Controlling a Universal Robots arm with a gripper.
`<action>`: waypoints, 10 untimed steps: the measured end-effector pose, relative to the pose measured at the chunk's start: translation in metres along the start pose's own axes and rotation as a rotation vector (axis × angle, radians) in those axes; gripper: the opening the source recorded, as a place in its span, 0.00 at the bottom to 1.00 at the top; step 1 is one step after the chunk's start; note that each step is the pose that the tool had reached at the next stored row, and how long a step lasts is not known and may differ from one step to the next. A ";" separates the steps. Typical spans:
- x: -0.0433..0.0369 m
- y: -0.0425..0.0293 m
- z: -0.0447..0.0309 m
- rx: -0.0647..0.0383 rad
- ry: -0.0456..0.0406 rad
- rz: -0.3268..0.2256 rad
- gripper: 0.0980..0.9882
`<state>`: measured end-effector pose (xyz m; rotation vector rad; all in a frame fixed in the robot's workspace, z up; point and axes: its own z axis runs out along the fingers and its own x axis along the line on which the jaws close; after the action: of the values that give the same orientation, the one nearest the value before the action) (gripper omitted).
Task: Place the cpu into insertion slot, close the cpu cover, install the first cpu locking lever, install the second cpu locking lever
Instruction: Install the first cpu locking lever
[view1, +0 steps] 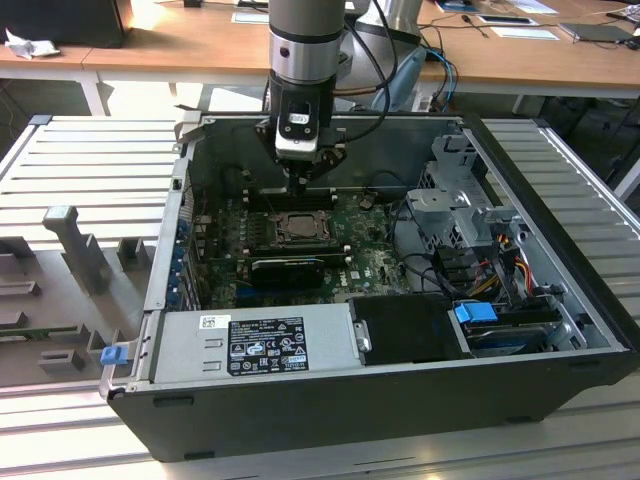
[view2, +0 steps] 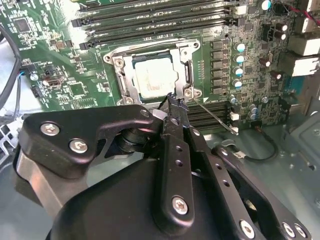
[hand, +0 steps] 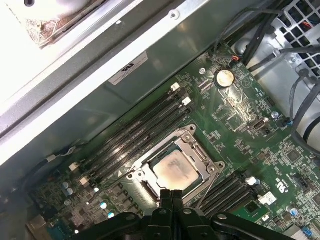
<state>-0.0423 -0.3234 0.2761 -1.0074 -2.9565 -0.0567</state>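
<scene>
1. One arm's gripper (view2: 172, 103) is hanging inside an open computer case (view1: 560, 300), its fingers pressed together on nothing.
2. The cpu (view2: 152, 80) is lying in the insertion slot (view2: 112, 60), near the motherboard's (view2: 45, 60) middle, with the cpu cover (view2: 126, 77) seemingly lying closed around it.
3. The fingertips are hovering at the slot's corner, just beside a thin locking lever (view2: 215, 116) that is sticking out unlatched.
4. Seemingly the first lever is being installed, calling for a steady push under its catch.

Matt metal cpu (hand: 174, 169) (pale, smudged)
</scene>
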 end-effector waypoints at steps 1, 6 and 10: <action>0.0000 0.0000 0.0000 0.000 0.0003 -0.010 0.01; 0.0000 0.0000 0.0000 0.002 0.0016 -0.055 0.01; 0.0000 0.0000 0.0000 0.003 0.0027 -0.093 0.01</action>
<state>-0.0424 -0.3234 0.2760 -0.8688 -2.9984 -0.0555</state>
